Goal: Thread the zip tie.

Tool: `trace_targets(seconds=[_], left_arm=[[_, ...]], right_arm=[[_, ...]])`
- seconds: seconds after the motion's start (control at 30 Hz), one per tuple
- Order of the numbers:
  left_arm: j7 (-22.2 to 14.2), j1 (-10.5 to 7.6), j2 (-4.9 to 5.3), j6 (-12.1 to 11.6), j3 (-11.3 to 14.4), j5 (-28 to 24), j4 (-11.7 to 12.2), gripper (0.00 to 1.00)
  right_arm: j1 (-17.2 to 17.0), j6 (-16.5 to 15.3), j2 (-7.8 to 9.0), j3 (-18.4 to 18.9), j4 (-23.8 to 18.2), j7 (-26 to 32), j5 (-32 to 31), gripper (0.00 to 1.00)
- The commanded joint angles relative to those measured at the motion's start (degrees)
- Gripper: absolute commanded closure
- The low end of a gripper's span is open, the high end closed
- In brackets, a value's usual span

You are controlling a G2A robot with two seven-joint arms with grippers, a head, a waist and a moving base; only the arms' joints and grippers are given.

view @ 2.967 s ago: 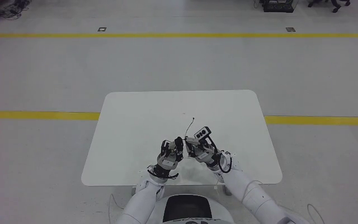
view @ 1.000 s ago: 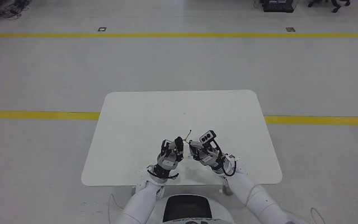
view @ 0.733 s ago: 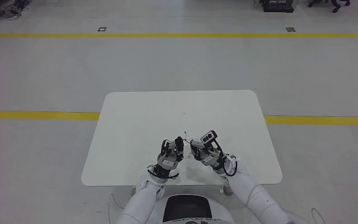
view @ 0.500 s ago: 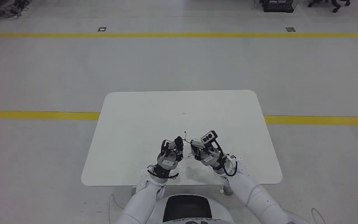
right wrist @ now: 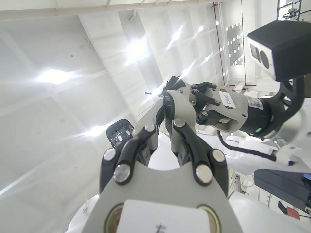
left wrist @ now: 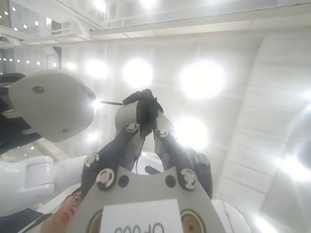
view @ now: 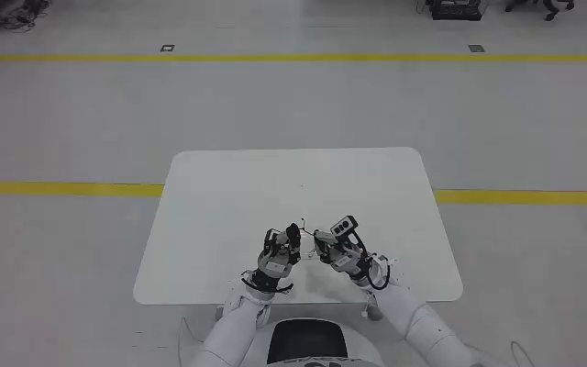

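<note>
**Item 1, left gripper** (left wrist: 147, 105). Held above the table's 6 o'clock edge, at 9 o'clock of its partner. Its fingers are pressed together on the thicker dark end of the zip tie (left wrist: 110, 102).

**Item 2, right gripper** (right wrist: 165, 109). Just beside the left gripper, tips almost touching. Its fingers are pinched on the thin strap, which spans the short gap between the two grippers, off the surface.

**Item 3, hazards (judged).**
- The strap is thin and springy, so a slight angle error could send the tip past the head's slot, not through it.
- Too much push could bow the strap between the grips, or make it slide in the pads.
- The fingertips crowd each other and could collide.
- If either pinch loosens, the tie would fall to the table.

**Item 4, table** (view: 275, 183). White with rounded corners; its surface stretches toward 12 o'clock from the grippers.

**Item 5, room.**
- Pale floor.
- One yellow line (view: 83, 189) runs out from the table at 9 and 3 o'clock.
- A second yellow stripe (view: 275, 58) lies farther off at 12 o'clock.
- Two small dark floor plates (view: 167, 47) sit beyond that stripe.
- Bright ceiling lights (left wrist: 201, 78) hang overhead among white beams.
</note>
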Motion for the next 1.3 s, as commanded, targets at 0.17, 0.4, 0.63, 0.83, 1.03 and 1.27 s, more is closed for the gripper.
trace_targets(seconds=[0.17,0.4,0.63,0.83,1.03,1.27], left_arm=[[0.0,0.00,0.00,0.0,0.0,0.0,0.0,1.00],[0.0,0.00,0.00,0.0,0.0,0.0,0.0,1.00],[0.0,0.00,0.00,0.0,0.0,0.0,0.0,1.00],[0.0,0.00,0.00,0.0,0.0,0.0,0.0,1.00],[0.0,0.00,0.00,0.0,0.0,0.0,0.0,1.00],[0.0,0.00,0.00,0.0,0.0,0.0,0.0,1.00]], right_arm=[[0.1,0.0,-0.03,0.0,0.5,0.0,0.1,1.00],[0.2,0.0,-0.08,-0.2,0.9,0.0,0.2,1.00],[0.2,0.0,-0.14,-0.2,1.3,0.0,0.2,1.00],[0.2,0.0,-0.16,-0.1,1.6,0.0,0.2,1.00],[0.2,0.0,-0.23,0.0,1.9,0.0,0.1,1.00],[0.2,0.0,-0.33,0.0,2.3,0.0,0.1,1.00]])
